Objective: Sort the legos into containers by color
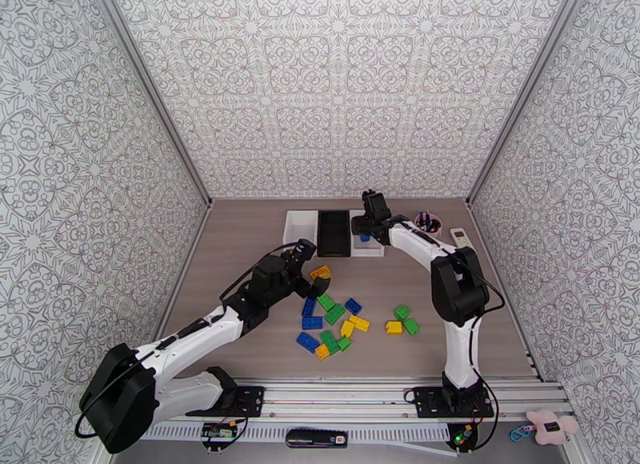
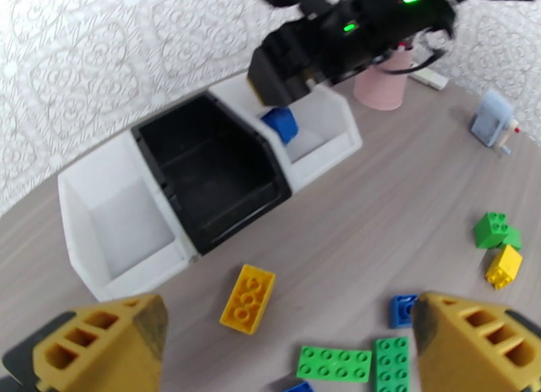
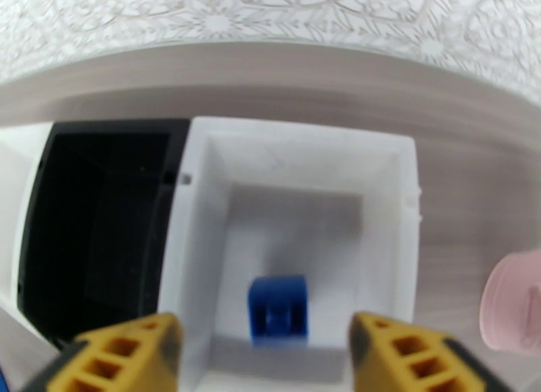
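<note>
Right gripper above the right white bin at the far end of the table, jaws spread wide, gripping nothing. Below, framed between its yellow fingertips in the right wrist view, one blue brick inside that bin by the near wall, clear of both fingers. Same row, side against side: black bin in the middle, left white bin at the other end. To the right of the right white bin, near but apart, a pink cup. Left gripper low over the loose legos at mid-table, jaws fully apart, holding nothing. Ahead of it, between its fingers and the bins, a yellow brick flat on the wood, studs down. Closer in, two green bricks side by side, and a small blue brick just beside them. Off to the right, apart from the main scatter, a small cluster of green and yellow bricks close together.
</note>
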